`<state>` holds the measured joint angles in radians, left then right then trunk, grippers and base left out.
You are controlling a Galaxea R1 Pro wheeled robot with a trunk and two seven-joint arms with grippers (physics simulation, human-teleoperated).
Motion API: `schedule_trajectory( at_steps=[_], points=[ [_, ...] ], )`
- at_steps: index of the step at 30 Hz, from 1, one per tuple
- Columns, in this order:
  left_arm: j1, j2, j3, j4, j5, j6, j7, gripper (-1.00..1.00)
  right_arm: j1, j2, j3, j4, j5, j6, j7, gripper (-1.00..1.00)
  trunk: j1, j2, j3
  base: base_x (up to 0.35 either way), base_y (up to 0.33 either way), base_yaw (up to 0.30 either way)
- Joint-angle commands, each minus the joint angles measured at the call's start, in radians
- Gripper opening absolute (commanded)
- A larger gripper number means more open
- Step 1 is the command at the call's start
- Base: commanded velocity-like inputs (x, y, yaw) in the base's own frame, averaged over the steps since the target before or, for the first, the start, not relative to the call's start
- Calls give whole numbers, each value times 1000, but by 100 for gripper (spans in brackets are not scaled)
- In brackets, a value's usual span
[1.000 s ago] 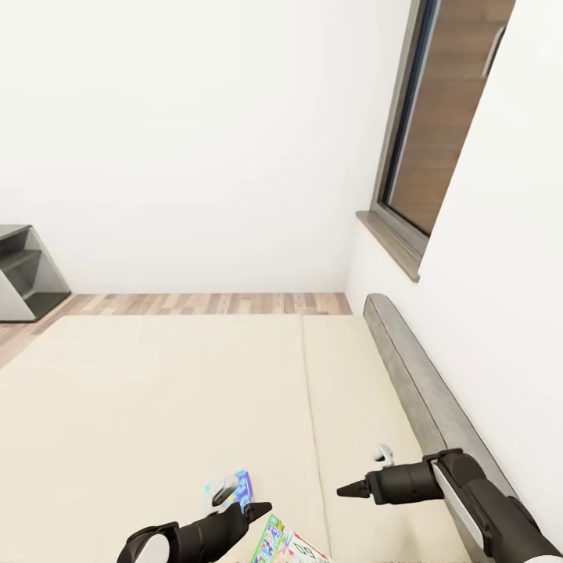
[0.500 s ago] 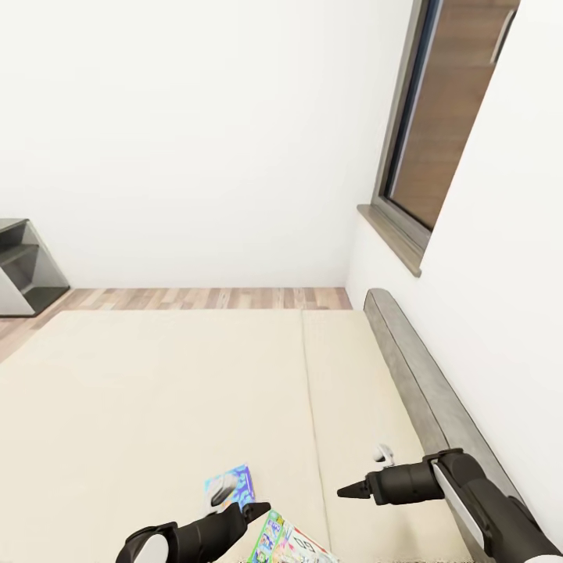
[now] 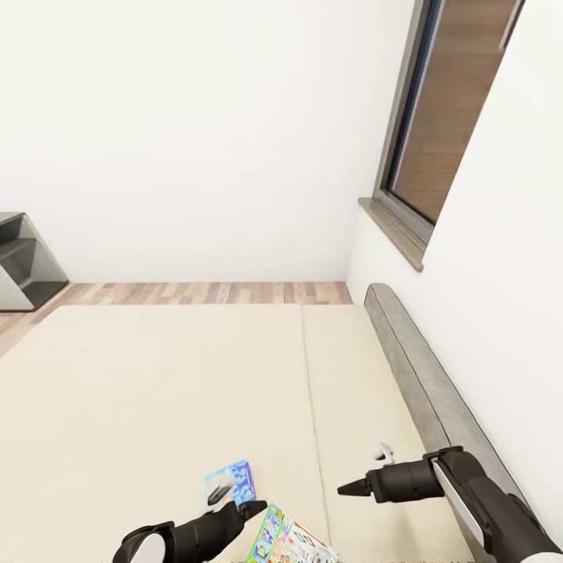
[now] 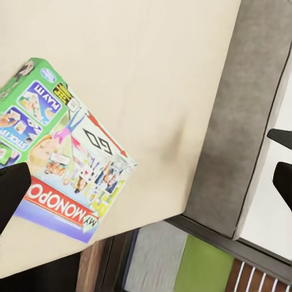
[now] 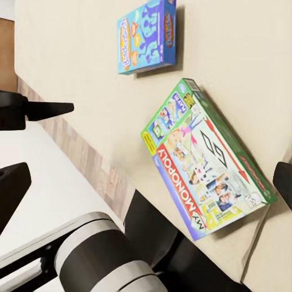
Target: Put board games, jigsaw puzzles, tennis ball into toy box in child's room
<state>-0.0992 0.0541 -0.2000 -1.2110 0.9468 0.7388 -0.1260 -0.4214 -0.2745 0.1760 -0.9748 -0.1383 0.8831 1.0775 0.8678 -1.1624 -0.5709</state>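
Observation:
Two board games lie on the bed's beige mattress [image 3: 156, 391], near its front edge. The blue one [image 3: 231, 481] lies flat, also seen in the right wrist view [image 5: 148, 36]. The white-green Monopoly box [image 3: 289, 539] lies just right of it and appears in both wrist views [image 4: 67, 152] [image 5: 204, 164]. My left gripper [image 3: 252, 510] hovers between the two boxes, open and empty [image 4: 149, 182]. My right gripper [image 3: 348, 490] hangs over the mattress to the right of the Monopoly box, open with nothing in it [image 5: 146, 182]. The toy box and table are out of view.
A grey headboard [image 3: 414, 375] runs along the right wall under a window [image 3: 453, 117]. A grey shelf unit [image 3: 23, 258] stands at far left on the wood-plank floor [image 3: 195, 293] beyond the bed. My left arm [image 5: 97, 255] crosses the right wrist view.
The whole view has drifted slightly, so the camera has moved and a little more of the two boxes shows. Both arms hold nearly the same pose.

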Motion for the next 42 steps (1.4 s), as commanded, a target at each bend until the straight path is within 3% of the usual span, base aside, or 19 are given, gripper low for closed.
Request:
schedule_trajectory(
  at_steps=[1, 17, 42],
  points=[
    [-1, 1, 2, 0, -2, 2, -3, 100, -2, -1, 2, 1, -9, 9, -4, 100, 0, -1, -3, 0, 0, 0],
    [-1, 0, 10, 3, -3, 1, 2, 100, -24, 7, 0, 77, -7, 5, -4, 100, 0, -1, -29, 0, 0, 0],
    [-12, -1, 10, 64, -2, -18, -3, 100, -40, 8, -1, 97, -4, 3, -11, 100, 0, -1, -69, 0, 0, 0]
  ],
)
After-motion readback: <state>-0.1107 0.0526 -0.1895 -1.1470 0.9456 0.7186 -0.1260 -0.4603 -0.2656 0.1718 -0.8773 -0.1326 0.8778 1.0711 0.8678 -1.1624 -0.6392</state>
